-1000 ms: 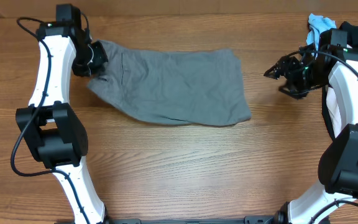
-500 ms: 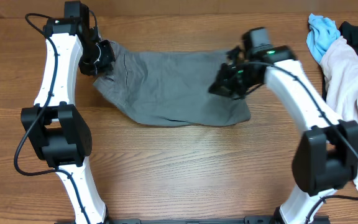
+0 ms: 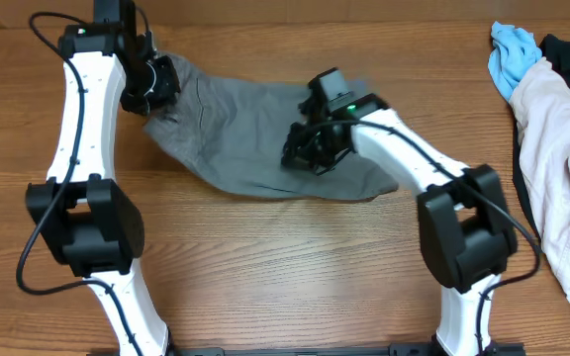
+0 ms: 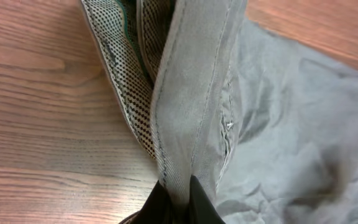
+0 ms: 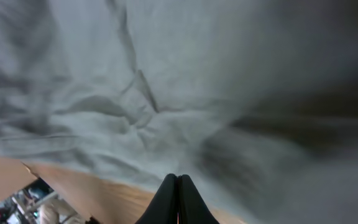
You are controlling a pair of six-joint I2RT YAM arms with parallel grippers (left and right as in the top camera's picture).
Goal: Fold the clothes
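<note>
While the left gripper (image 3: 154, 91) is pinching the shorts (image 3: 236, 129) by the waistband (image 4: 123, 81), the right gripper (image 3: 301, 152) is hovering over them, pressed shut; the shorts are already folded in half.

This looks like a robot lab, not a home. A left arm (image 3: 77, 109) and a right arm (image 3: 404, 148), both white and black, stand fixed at the near edge of a brown wooden worktop (image 3: 265, 267). Some gray shorts (image 3: 236, 129) and a heap of loose clothes (image 3: 562, 168) lie on it
</note>
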